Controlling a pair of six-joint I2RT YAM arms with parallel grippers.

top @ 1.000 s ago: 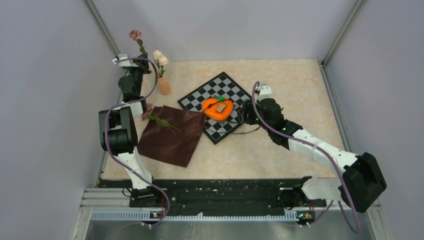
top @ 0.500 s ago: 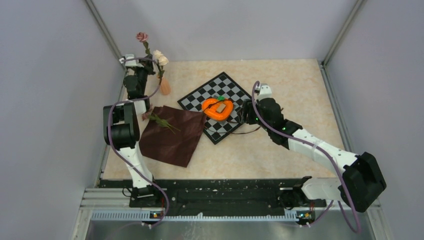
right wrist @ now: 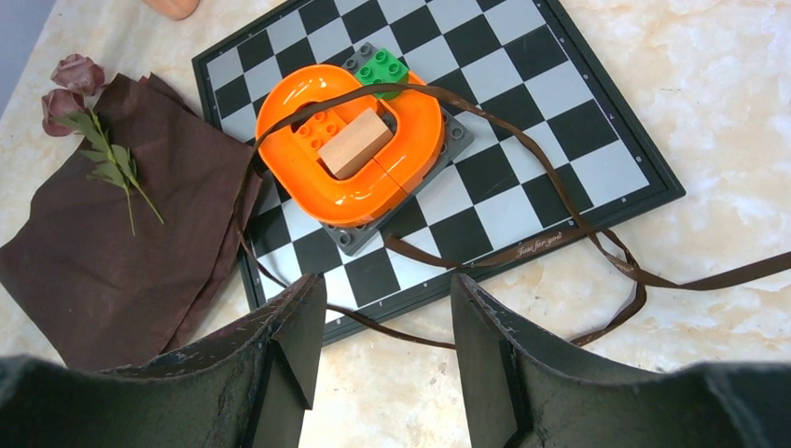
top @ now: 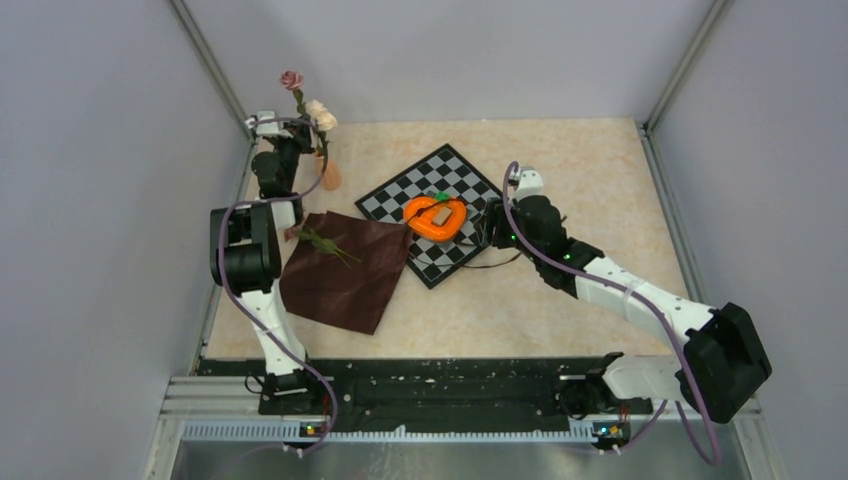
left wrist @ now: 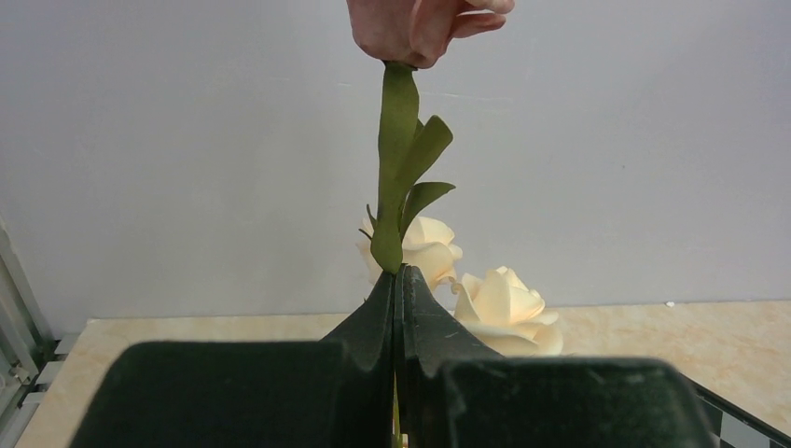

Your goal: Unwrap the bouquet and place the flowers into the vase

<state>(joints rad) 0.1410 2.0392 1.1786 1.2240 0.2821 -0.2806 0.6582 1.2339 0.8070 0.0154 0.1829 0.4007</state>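
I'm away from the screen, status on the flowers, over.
Left hand shut on pink rose stem, near vase. Right hand open by chessboard. Cream roses in vase, mauve roses on cloth.

Matt creased cloth; glossy plastic orange heart; bare wood block; smooth woven ribbon.

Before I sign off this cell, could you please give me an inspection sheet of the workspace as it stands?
Surface: beige marbled table.
Job's things: vase upright with two cream roses; pink rose held above; mauve roses lying on the opened brown cloth.
Clutter: chessboard carrying an orange heart-shaped toy; loose ribbon draped across both.
Grippers: left gripper shut on the pink rose's stem; right gripper open, empty.
Cables: purple cables along both arms.
Surroundings: grey walls.
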